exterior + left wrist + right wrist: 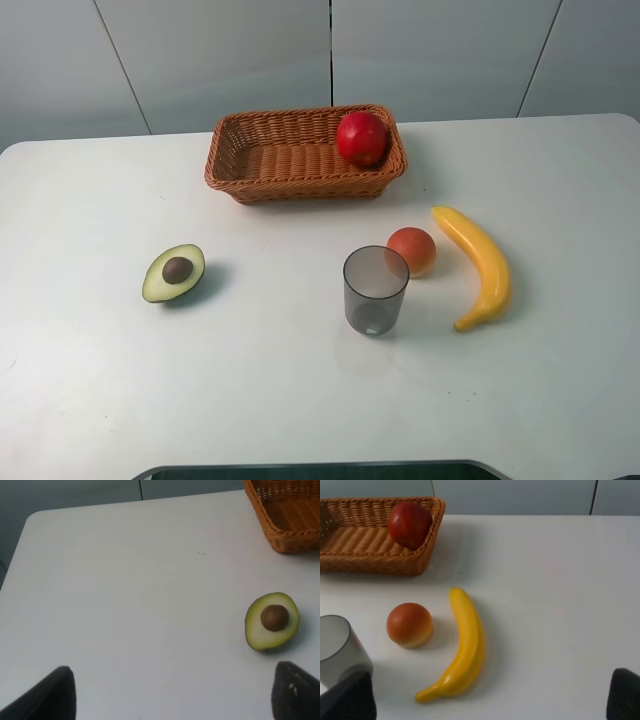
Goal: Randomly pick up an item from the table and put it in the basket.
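The apple (362,138) already lies inside the basket (260,181), in its right end at the far side of the worktop (100,380). My left gripper (172,692) and right gripper (492,695) are both spread, holding nothing; the task looks done.

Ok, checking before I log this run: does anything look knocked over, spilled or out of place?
Nothing stands out. The apple sits inside the basket, the cup stands upright, and the other fruit rests intact on the table.

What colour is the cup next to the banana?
The cup is see-through smoky grey, clearest in the exterior high view.
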Robot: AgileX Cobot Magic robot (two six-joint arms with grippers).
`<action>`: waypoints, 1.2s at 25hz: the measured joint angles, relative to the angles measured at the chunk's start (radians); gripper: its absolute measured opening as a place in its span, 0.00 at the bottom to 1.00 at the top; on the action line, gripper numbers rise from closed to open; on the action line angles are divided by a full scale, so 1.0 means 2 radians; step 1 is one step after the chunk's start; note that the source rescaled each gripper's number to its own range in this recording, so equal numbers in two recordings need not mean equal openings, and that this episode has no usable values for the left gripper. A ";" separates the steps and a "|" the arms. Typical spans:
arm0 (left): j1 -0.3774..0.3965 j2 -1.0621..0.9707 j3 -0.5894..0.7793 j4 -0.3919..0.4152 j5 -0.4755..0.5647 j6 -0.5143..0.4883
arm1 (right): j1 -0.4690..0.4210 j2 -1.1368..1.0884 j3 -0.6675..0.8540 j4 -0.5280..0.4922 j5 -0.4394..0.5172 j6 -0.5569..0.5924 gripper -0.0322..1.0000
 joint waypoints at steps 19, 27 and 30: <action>0.000 0.000 0.000 0.000 0.000 0.000 | 0.000 0.000 0.000 0.018 0.000 -0.027 0.99; 0.000 0.000 0.000 0.000 0.000 0.000 | -0.029 0.000 0.000 0.018 0.000 -0.027 0.99; 0.000 0.000 0.000 0.000 0.000 0.000 | -0.041 0.000 0.000 0.018 0.000 -0.027 0.99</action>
